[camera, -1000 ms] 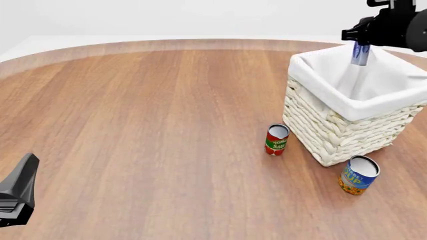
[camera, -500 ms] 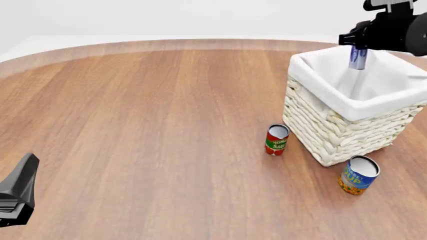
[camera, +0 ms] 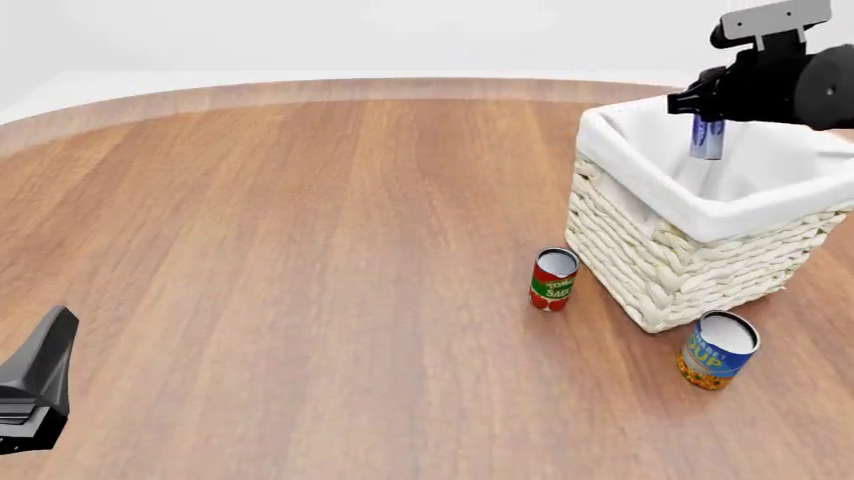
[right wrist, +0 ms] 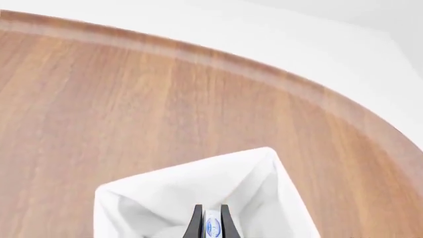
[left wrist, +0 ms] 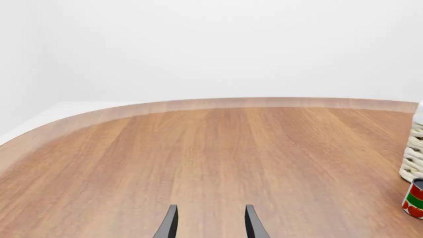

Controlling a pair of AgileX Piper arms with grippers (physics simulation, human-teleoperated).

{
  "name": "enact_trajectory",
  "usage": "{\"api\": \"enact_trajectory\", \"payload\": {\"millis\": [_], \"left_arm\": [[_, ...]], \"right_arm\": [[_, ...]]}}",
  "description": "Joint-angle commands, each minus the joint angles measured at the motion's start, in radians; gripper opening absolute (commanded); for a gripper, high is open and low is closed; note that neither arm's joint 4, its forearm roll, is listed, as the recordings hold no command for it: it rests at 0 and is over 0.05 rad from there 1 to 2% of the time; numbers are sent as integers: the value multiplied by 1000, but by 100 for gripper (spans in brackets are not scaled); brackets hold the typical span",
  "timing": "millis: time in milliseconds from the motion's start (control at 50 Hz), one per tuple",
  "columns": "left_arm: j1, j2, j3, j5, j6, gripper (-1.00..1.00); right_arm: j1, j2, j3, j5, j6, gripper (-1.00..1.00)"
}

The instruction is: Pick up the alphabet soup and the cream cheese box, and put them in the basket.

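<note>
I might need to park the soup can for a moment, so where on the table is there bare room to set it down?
Bare wood runs from the red-and-green can leftward to the left end effector. It is crowded around the basket: that can stands at its left, the alphabet soup at its near corner, and the right end effector holds the cream cheese box over it.

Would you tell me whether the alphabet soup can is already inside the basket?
No, in the front view the alphabet soup can stands upright on the table just outside the basket, by its near corner.
</note>
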Motion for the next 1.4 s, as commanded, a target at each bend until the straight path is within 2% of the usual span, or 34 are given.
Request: {"api": "enact_trajectory", "payload": {"millis": [20,460,760,1060,1160,1280,1300,1400], "left_arm": [[0,0,0,0,0,100],[0,0,0,0,0,100],[0,0,0,0,0,100],[0,0,0,0,0,100],[0,0,0,0,0,100],[0,0,0,0,0,100],[0,0,0,0,0,100],[0,0,0,0,0,100]], "right_arm": [[-6,29,-7,-6,0,-100],[-9,70,23,-11,-15,-100],[-27,99,10,12,-55,-100],[-18,67,38,27,-52,-100],[-11,57,73,5,-46,-100],[-26,80,51,11,-47,-100],[-26,84,49,12,-49,100],[-36,89,33,16,-49,100]]}}
